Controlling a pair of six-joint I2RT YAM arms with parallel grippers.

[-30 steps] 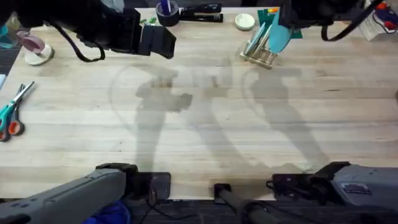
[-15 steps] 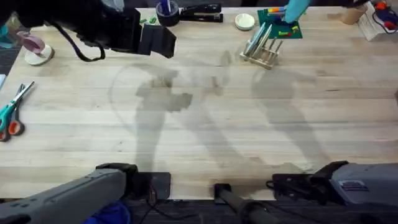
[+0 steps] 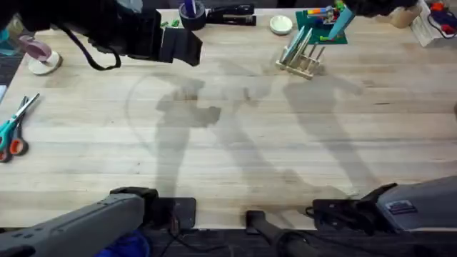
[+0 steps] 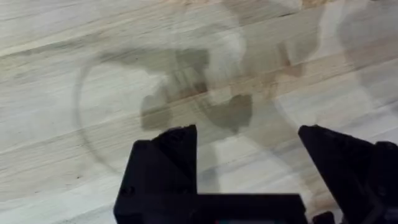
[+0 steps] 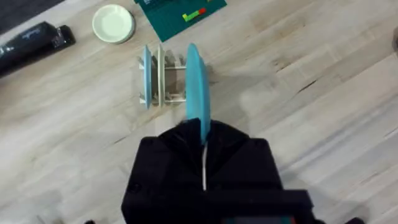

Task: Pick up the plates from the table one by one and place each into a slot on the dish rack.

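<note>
right wrist: thin turquoise plate (image 5: 194,87) seen edge-on.

The table (image 3: 235,143) carries the dish rack (image 3: 300,58), green board (image 3: 314,32), white dish (image 3: 280,25), scissors (image 3: 14,128) and stapler (image 3: 230,14).

Turquoise plate (image 5: 194,87) in black pincer (image 5: 204,140) — pale-wood rack (image 5: 163,81), grained light table (image 5: 311,118)

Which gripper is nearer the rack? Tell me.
Right. The right gripper hangs high up near the rack, shut on a plate. The left gripper, open, is far across the table, over bare wood.
</note>
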